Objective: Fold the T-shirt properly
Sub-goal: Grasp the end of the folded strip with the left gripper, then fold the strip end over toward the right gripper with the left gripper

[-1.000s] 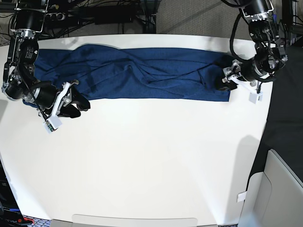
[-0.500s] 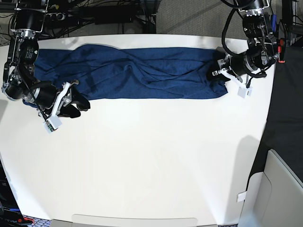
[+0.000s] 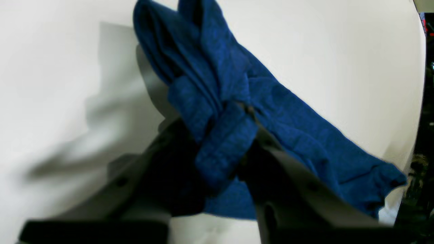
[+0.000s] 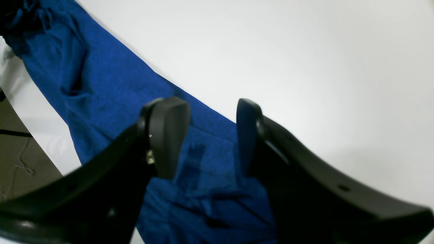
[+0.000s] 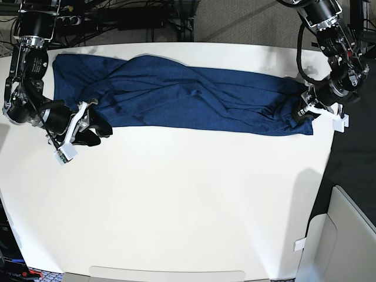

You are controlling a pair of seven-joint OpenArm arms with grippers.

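Dark navy-blue knit T-shirt (image 5: 176, 97) stretches as a long band across the upper part of the white table (image 5: 188, 205). Left gripper (image 3: 223, 149) clenches a bunched end at frame right; right gripper (image 4: 210, 135), at frame left, hangs parted over cloth, grasping nothing. Risk: that thick bunch slipping free under pull.

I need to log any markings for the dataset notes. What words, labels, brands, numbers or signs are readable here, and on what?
None can be read.
T-shirt: plain dark blue, no print or tag showing.
Table: bare white, no marks.
Small white tags hanging by each end effector: blank or too small to read.
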